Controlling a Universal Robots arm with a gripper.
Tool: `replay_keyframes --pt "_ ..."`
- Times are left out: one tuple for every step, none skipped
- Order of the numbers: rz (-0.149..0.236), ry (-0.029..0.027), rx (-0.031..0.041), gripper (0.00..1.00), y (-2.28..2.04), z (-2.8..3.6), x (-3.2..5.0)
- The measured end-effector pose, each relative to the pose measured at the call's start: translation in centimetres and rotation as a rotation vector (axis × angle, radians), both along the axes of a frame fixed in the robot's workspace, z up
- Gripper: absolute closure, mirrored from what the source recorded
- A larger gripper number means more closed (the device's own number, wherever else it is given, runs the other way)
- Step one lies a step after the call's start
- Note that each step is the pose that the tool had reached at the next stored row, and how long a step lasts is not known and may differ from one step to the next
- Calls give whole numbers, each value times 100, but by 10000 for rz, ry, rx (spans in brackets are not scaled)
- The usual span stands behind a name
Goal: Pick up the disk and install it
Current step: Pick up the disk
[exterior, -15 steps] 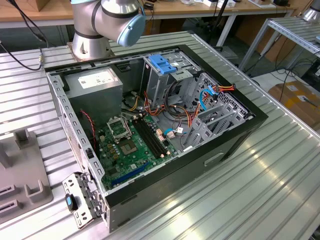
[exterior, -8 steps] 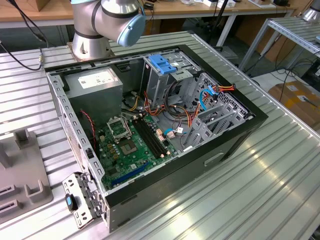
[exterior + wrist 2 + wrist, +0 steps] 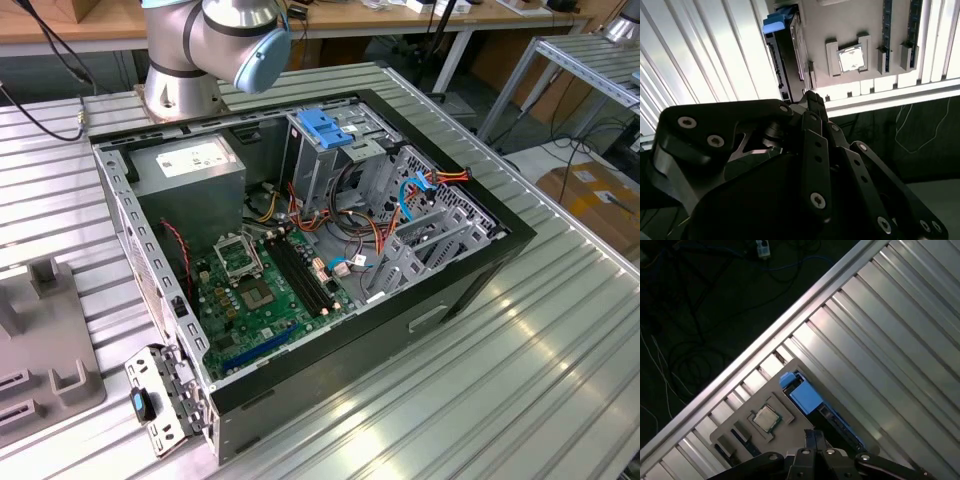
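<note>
The disk (image 3: 789,52) stands on its edge in a slot of a grey fixture plate (image 3: 840,25), with a blue side rail at its far end. In the first wrist view the disk (image 3: 802,394) shows its blue rail running along the plate (image 3: 776,392). My gripper (image 3: 813,98) hovers over the disk's near end with its black fingertips pressed together and nothing between them. The gripper (image 3: 814,436) sits just off the disk's side, apart from it. The open computer case (image 3: 470,270) lies on its side on the ribbed table.
A processor chip (image 3: 851,57) and memory sticks (image 3: 887,25) sit in pockets on the fixture plate. Inside the case are a grey power supply (image 3: 190,165), a green motherboard (image 3: 260,290), a light-blue latch (image 3: 325,128) on the drive cage and loose cables (image 3: 380,235). The table edge (image 3: 765,340) runs close by.
</note>
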State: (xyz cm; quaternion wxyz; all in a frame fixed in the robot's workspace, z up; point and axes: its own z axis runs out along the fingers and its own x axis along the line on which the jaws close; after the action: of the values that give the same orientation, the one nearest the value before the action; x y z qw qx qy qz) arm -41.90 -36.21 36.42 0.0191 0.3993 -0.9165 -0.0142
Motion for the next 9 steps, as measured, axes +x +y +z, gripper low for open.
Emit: replay_keyframes --pt "239 0 0 89 0 0 0" --pt "407 0 0 89 0 -1 0" --pt "576 0 0 89 0 -1 0" --pt "773 -1 0 89 0 -2 0" --pt "964 -1 0 89 0 -2 1" --pt "1351 0 0 89 0 -2 1" --pt "1599 0 0 89 0 -3 1" --pt "1850 0 0 89 0 -3 1" --pt "2083 -1 0 89 0 -4 1"
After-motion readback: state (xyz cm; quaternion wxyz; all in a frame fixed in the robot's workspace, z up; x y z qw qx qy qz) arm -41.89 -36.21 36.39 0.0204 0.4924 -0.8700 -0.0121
